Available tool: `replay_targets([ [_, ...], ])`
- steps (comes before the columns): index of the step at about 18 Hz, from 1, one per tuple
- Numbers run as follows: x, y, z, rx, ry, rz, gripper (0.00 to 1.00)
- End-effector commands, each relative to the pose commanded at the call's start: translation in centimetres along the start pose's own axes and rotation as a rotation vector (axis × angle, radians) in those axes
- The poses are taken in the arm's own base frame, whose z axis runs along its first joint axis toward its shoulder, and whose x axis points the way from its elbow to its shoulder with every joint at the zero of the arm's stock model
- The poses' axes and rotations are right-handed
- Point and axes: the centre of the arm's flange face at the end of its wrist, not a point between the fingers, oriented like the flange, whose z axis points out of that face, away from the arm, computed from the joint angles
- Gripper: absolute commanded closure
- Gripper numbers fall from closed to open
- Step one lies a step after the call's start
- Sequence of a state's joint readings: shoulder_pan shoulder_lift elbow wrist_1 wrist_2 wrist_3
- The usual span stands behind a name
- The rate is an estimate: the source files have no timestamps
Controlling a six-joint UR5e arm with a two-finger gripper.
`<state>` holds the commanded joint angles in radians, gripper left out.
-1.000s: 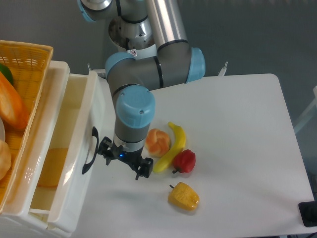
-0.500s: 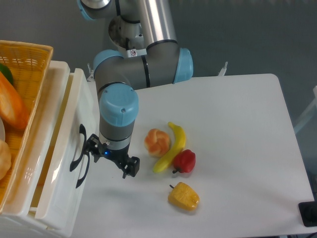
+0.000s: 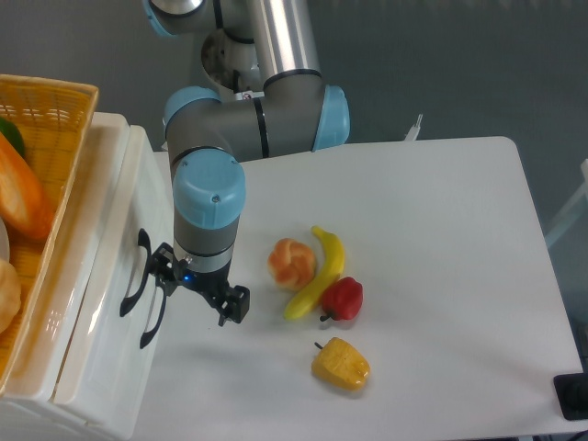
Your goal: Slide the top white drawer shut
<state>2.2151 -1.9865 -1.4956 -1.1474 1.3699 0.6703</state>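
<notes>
The jaws stand spread, with nothing between them: one finger sits at the drawer front beside the black handles, the other reaches out over the bare table at lower centre-left. The gripper hangs under the arm's blue-capped wrist, left of the frame's middle. Whether the near finger actually touches the panel cannot be told from this view.

The top white drawer lies along the left side of the frame, its flat front almost flush with the white cabinet, only a thin gap showing along its upper edge. Its black curved handle is just left of the gripper; a second black handle lies just below and right of it.

On top of the cabinet, at upper left, rests a woven yellow basket with orange-coloured items inside.

On the white table, right of the gripper, lie a bread roll, a banana touching it, a red pepper against the banana's lower end, and a yellow pepper a little apart below.
</notes>
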Motion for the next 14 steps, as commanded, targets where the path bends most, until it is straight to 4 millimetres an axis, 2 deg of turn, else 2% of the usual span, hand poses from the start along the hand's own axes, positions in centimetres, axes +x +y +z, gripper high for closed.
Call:
replay_targets([
  [7, 0.0, 0.0, 0.0, 0.000, 0.000, 0.002, 0.00],
  [9, -0.5, 0.1, -0.2, 0.003, -0.005, -0.002, 0.00],
  [10, -1.0, 0.2, -0.3, 0.005, -0.008, -0.005, 0.00],
  [14, -5.2, 2.6, -2.4, 0.005, -0.060, -0.062, 0.00],
])
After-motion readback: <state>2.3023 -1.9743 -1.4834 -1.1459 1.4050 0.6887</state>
